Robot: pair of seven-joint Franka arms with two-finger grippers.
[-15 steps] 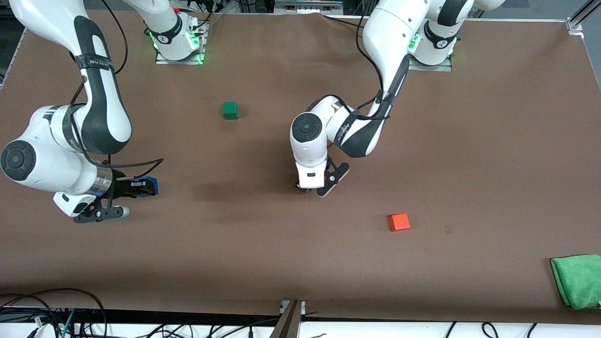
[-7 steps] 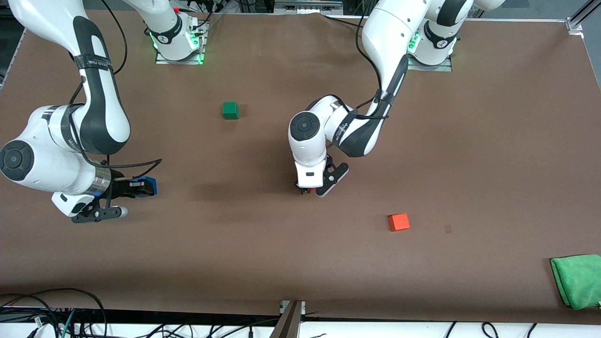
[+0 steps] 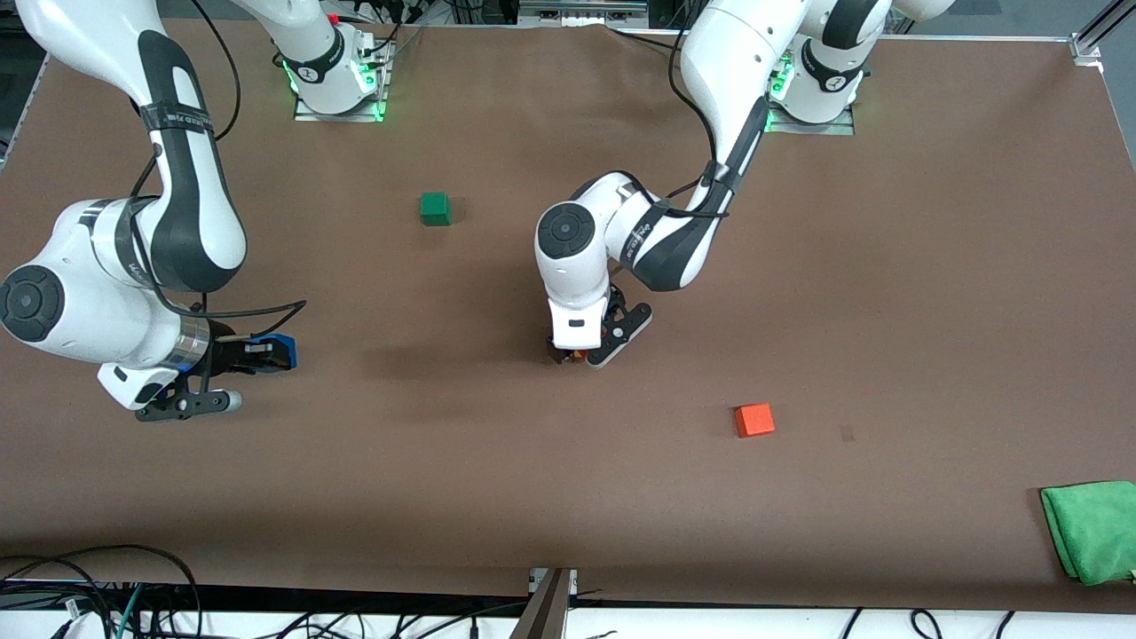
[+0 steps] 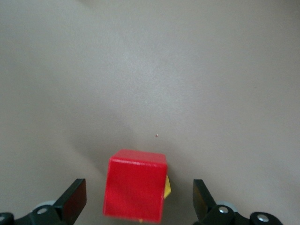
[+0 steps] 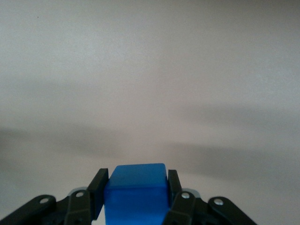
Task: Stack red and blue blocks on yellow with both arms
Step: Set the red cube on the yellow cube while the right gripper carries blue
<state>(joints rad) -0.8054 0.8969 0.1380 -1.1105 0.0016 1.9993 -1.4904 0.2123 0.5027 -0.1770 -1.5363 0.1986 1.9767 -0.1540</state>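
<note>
The red block sits on the yellow block, of which only a sliver shows beside it. My left gripper is open around the red block, with each finger well apart from its sides. In the front view the left gripper hangs low over the middle of the table and hides nearly all of the stack. My right gripper is shut on the blue block and holds it above the table at the right arm's end. In the right wrist view the blue block fills the gap between the fingers.
A dark green cube lies nearer the robots' bases. An orange cube lies nearer the front camera, toward the left arm's end. A folded green cloth rests at the table's corner at that same end.
My left gripper has opened and let go of the red block, and its hand has drawn up and slightly toward the bases. The right arm with the blue block has barely moved.
</note>
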